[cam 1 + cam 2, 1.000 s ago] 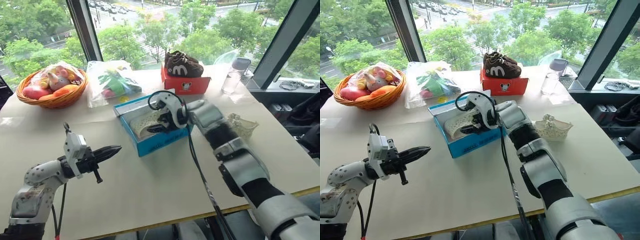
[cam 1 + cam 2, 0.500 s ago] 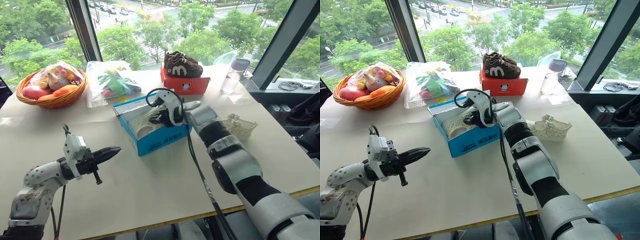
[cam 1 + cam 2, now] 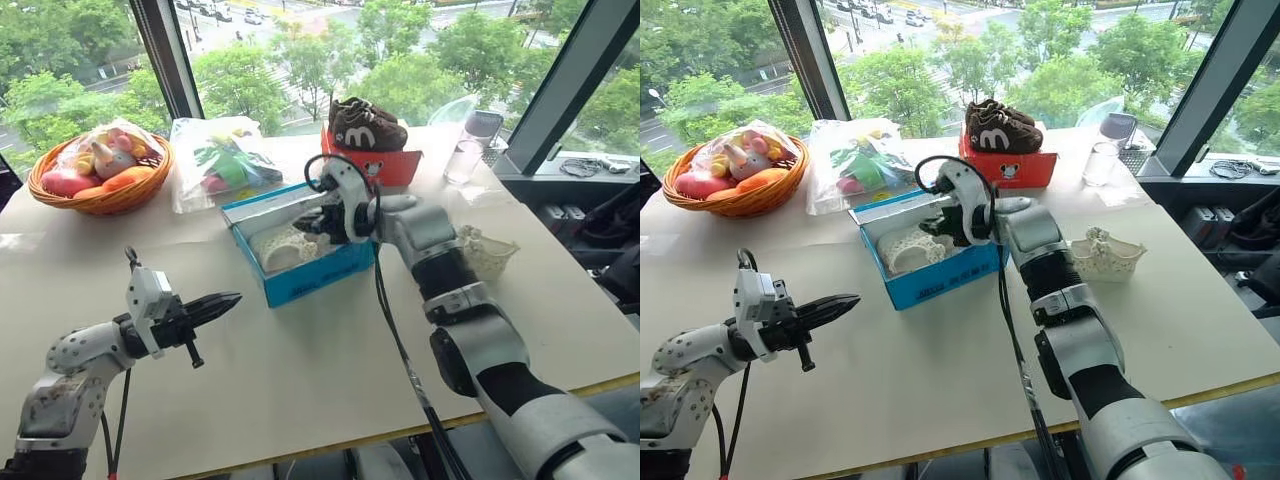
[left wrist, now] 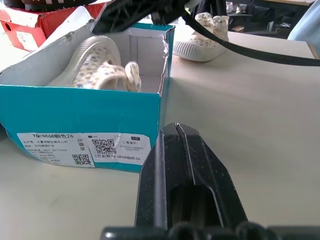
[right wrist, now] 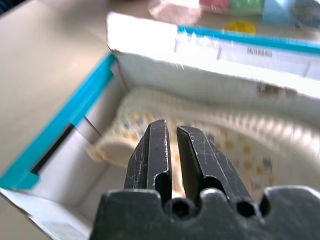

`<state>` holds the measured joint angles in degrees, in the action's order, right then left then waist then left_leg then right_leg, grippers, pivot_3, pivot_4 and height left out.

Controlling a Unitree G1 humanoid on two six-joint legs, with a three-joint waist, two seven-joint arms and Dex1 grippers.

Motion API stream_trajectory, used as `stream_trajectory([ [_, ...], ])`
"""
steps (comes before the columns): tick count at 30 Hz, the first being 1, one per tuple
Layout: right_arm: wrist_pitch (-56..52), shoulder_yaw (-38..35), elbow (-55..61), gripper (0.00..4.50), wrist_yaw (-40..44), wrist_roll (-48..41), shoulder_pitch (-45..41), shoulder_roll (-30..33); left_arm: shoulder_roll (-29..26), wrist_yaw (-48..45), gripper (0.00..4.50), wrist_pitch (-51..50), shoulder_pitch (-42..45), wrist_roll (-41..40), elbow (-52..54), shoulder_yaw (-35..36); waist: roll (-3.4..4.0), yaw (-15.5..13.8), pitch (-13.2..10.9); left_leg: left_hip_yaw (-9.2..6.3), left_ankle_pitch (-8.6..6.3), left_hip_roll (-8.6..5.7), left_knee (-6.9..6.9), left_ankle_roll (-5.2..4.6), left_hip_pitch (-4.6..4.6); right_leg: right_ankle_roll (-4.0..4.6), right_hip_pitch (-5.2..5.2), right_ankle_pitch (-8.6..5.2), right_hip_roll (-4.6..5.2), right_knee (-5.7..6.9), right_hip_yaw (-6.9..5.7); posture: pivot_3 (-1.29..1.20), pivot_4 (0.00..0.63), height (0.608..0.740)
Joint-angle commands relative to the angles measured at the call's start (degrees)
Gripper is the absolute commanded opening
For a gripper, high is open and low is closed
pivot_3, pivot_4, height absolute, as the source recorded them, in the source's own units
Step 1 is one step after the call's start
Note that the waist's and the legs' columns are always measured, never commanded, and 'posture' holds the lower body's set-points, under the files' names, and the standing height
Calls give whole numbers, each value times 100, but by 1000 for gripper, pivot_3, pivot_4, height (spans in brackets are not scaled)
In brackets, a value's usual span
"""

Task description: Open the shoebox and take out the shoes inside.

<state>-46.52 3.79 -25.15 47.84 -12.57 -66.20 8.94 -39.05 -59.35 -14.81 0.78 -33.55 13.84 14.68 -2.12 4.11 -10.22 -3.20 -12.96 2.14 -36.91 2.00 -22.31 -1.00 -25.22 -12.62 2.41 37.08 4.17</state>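
R arm reaches fwd over table centre, right gripper [image 3: 930,226] poised over the open shoebox [image 3: 300,280], fingers nearly together w/ a thin gap, nothing clearly between them. One cream shoe [image 3: 902,247] lies on its side in the box, under the tips; contact hard to judge. Second shoe [image 3: 1102,256] sits upright on table [image 3: 300,370] to robot's right of the box, partly hidden by R forearm. L arm bent low at robot's left, left gripper [image 3: 225,299] level, pointing toward the box, fingers pressed shut, empty.
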Motion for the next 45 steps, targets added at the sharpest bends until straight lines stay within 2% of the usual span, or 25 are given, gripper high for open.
stream_trajectory([
  [1, -507, -390, 1046, 594, -54, -539, -69, 165, -93, -37, 0, 121, 46, -27, 97, 147, 0, -11, 0, -2, 0, 0, 0, 0, -1, 1, 0, 0, 0, 0, -2, 0, 150, 740],
  [6, -703, -360, 1335, 594, -230, -665, 22, 303, -109, -59, 0, 131, 73, -23, 66, 134, 0, -12, 0, -2, 0, -2, 0, 0, -1, 0, 2, 0, 3, -4, -4, 0, 150, 740],
  [13, -657, 513, 999, 594, -670, 126, 206, 740, -119, -84, 0, 139, 105, 12, 16, 95, 0, -8, -1, 0, 0, -2, 0, 0, 1, -4, 2, -3, 2, -4, -3, 0, 150, 740],
  [16, -902, 737, 1364, 1287, -553, 39, 411, 825, -103, -104, 0, 151, 87, 35, 3, 66, 0, -3, -1, 0, 0, -2, 0, 0, -1, -2, 1, -2, 2, -5, -2, 0, 150, 740],
  [20, -1059, 1099, 1612, 2669, -414, 22, 523, 871, -88, -115, 0, 132, 99, 41, -3, 48, 1, 7, -3, 0, 0, -1, 0, 0, -3, -2, -2, -2, 2, -5, -2, 0, 150, 740],
  [25, -1133, 1374, 1384, 4298, -332, 61, 334, 771, -78, -140, 0, 119, 132, 63, -20, -4, 1, -8, -3, 0, 0, -2, 0, 0, 0, -5, 1, -4, 2, -4, -3, 0, 150, 740],
  [26, -1134, 1417, 1333, 4408, -333, 67, 291, 732, -73, -138, 0, 115, 133, 62, -21, -7, 1, -8, -2, 0, 0, -2, -1, 0, 0, -5, 1, -3, 2, -4, -3, 0, 150, 740],
  [30, -1120, 1489, 920, 4408, -358, 77, 93, 538, -63, -129, 0, 105, 135, 67, -15, -31, 1, 5, -2, 0, 0, -1, 0, 0, 0, -3, 0, -2, 2, -4, -3, 0, 150, 740],
  [39, -593, 1523, -1611, 4408, -682, 539, -386, -54, -38, -133, 0, 119, 177, 82, -43, -109, -1, -4, -1, 0, 0, -1, -1, 0, 6, -1, 7, -1, 2, -3, -4, 0, 150, 740],
  [45, 197, 1469, -2747, 4408, -1064, 936, -493, -339, -32, -144, 0, 114, 243, 72, -74, -121, -5, 2, 3, 1, 0, -1, -1, 0, 58, -21, 56, -14, 1, -5, -4, 0, 150, 740],
])
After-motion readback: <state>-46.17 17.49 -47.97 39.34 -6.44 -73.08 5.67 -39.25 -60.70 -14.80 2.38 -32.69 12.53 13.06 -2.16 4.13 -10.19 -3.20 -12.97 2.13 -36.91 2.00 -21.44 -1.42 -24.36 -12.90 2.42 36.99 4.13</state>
